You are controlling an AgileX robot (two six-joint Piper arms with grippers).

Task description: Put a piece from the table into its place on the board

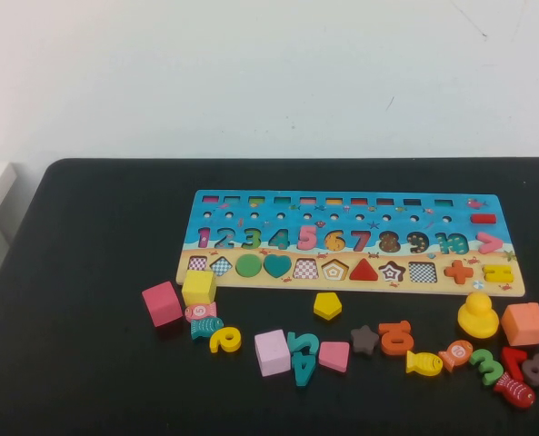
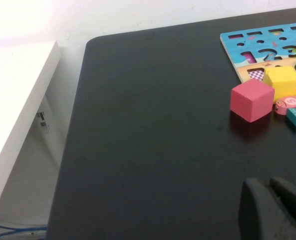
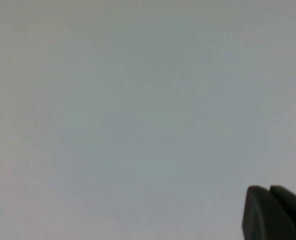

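Right now the little yellow piece (image 1: 327, 305) waits on the table (image 1: 87, 363) at 6 o'clock from the board (image 1: 351, 243), while the left gripper (image 2: 268, 186) and right gripper (image 3: 269, 191) sit clenched, holding nothing.

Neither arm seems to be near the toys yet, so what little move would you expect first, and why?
Probably an arm swings out over the yellow pentagon, which lies untouched on the table just below the board and its empty pentagon slot. The right tool is shut and faces only blank wall; the left tool sits well above bare table, far from the piece.
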